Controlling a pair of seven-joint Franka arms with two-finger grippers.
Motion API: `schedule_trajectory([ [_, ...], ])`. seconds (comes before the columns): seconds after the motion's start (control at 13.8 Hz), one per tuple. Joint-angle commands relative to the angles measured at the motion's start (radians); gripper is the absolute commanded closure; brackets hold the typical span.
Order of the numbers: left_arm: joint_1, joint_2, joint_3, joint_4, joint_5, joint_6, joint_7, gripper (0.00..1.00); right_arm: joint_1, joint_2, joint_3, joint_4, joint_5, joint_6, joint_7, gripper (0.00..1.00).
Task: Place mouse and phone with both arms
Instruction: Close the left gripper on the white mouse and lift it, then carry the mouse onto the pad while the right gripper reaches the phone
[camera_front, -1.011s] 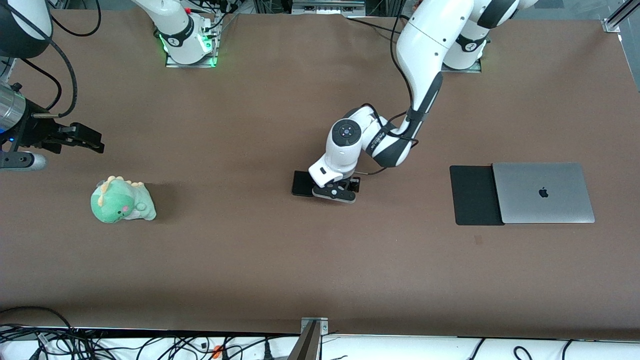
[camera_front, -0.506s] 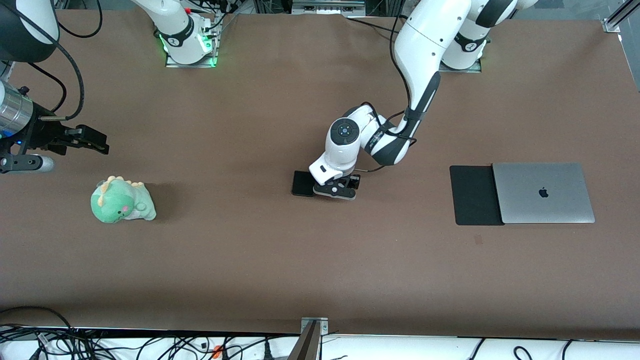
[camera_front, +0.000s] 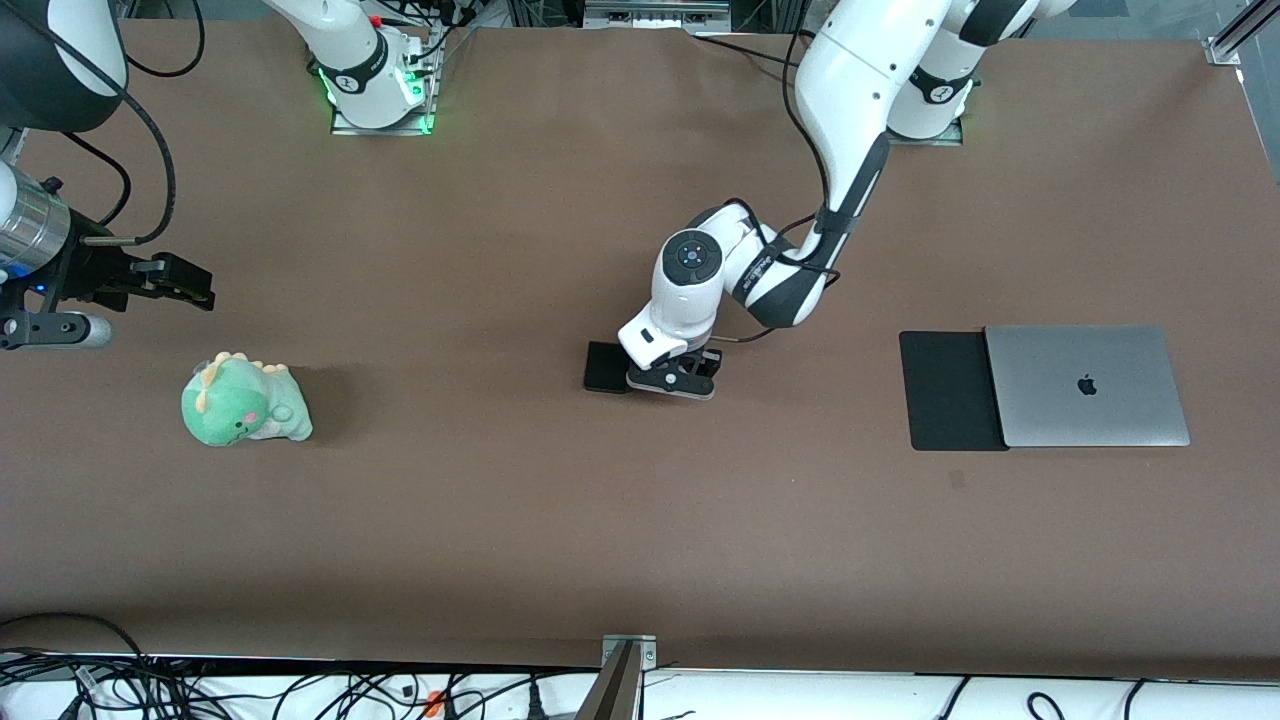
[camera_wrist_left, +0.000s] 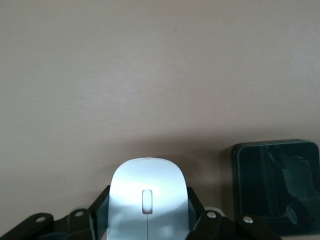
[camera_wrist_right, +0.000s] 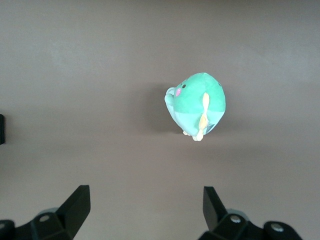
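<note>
The mouse (camera_wrist_left: 147, 200) sits on the worktop (camera_front: 500, 500) just beside the phone (camera_front: 603, 367), clamped between the fingers of the left hand (camera_front: 672, 384). Well apart from the phone, toward the right arm's end, the right hand (camera_front: 185, 285) hangs wide over a green plush toy (camera_front: 243, 400).

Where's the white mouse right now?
The mouse sits near the middle of the table, clamped in the left gripper, right beside the phone, which lies toward the right arm's end.
</note>
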Motion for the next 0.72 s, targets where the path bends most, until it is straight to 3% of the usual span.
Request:
schedule_trajectory([
  [0.0,0.062,-0.128,-0.004,-0.020,0.022,-0.172,-0.005,0.75,0.006,-0.008,0.001,-0.004,-0.019,-0.002,0.012,0.00],
  [0.22,0.185,-0.205,-0.004,-0.016,0.020,-0.388,0.020,0.75,0.007,-0.008,0.003,-0.004,-0.014,-0.005,0.014,0.00],
  [0.36,0.281,-0.215,-0.002,-0.017,0.019,-0.501,0.161,0.75,0.012,-0.003,0.003,-0.006,0.003,-0.006,0.050,0.00],
  [0.65,0.540,-0.176,-0.002,-0.031,0.025,-0.500,0.573,0.75,0.070,0.021,0.003,-0.004,0.012,0.000,0.158,0.00],
])
